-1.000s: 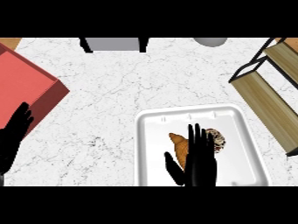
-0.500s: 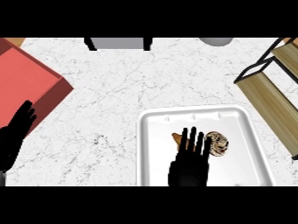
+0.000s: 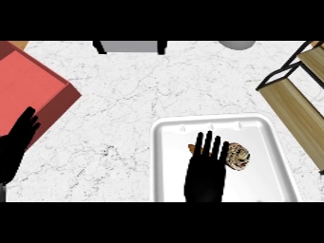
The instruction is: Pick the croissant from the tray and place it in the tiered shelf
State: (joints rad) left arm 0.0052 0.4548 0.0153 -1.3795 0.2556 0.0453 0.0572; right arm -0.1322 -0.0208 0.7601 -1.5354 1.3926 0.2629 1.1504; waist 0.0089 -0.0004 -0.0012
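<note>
The cookie [image 3: 239,155], brown and mottled, lies in the middle of the white tray [image 3: 174,142] at the lower centre of the counter. My right hand [image 3: 206,171] is open over the tray with straight fingers, covering most of the croissant; a sliver of orange shows at its left edge. The tiered shelf [image 3: 301,107], with wooden boards and a black frame, stands at the right edge. My left hand [image 3: 14,144] rests open at the lower left, fingers up, beside the red box.
A red box [image 3: 17,90] sits at the upper left. A grey object with black legs [image 3: 129,46] and a grey round object [image 3: 236,44] stand at the counter's far edge. White marble counter lies between box and tray.
My right hand has shifted slightly forward and right over the tray, covering more of the croissant. The view has shifted a little. The left hand stays where it was.
</note>
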